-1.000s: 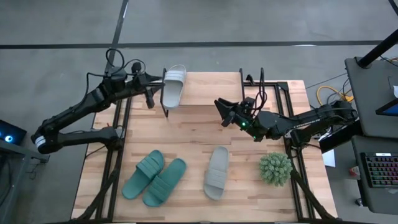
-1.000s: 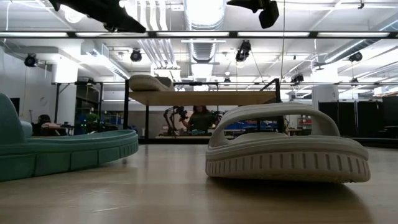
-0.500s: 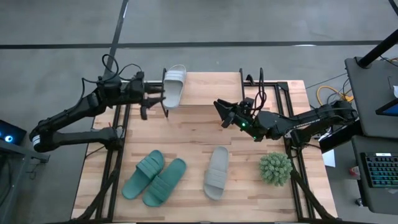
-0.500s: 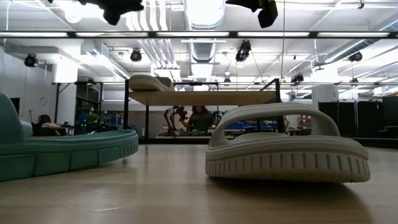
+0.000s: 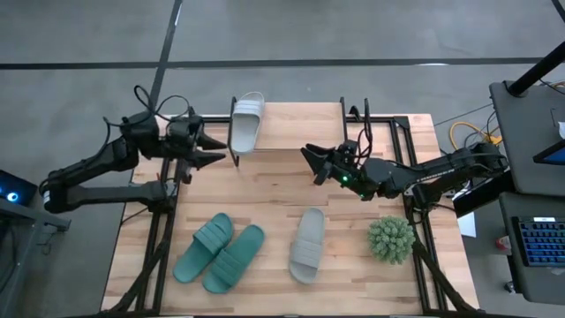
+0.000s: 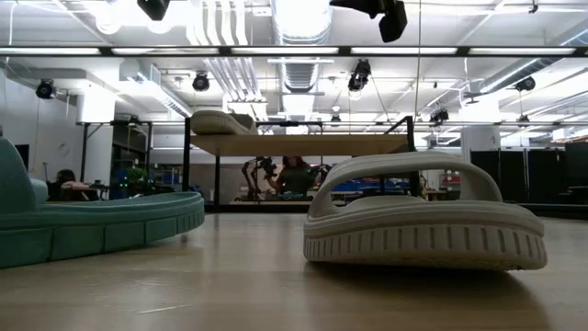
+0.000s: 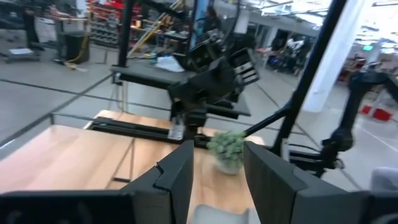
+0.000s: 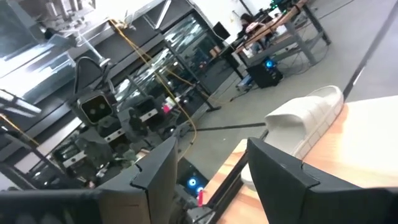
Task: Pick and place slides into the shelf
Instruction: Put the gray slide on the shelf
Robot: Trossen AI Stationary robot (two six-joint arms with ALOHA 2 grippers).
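Note:
One pale slide (image 5: 247, 122) lies sole down on the left end of the shelf (image 5: 300, 124), a low wooden rack; the low view shows this slide (image 6: 220, 122) on the shelf top (image 6: 299, 144). A second pale slide (image 5: 307, 246) and the teal pair (image 5: 219, 252) lie on the table near its front edge. My left gripper (image 5: 214, 150) hangs open just left of the shelf, level, fingers toward the right, holding nothing. My right gripper (image 5: 311, 159) hovers open above the shelf's near edge and points left, also with nothing in it.
A spiky green plant ball (image 5: 390, 238) stands near the table's right front. Black frame rails (image 5: 168, 212) run along both table sides. Bare wood lies between the shelf and the slides at the front.
My left gripper has moved from beside the pale slide on the shelf toward the table's front edge, tilting up to level as it went. The slide has stayed where it lay on the shelf.

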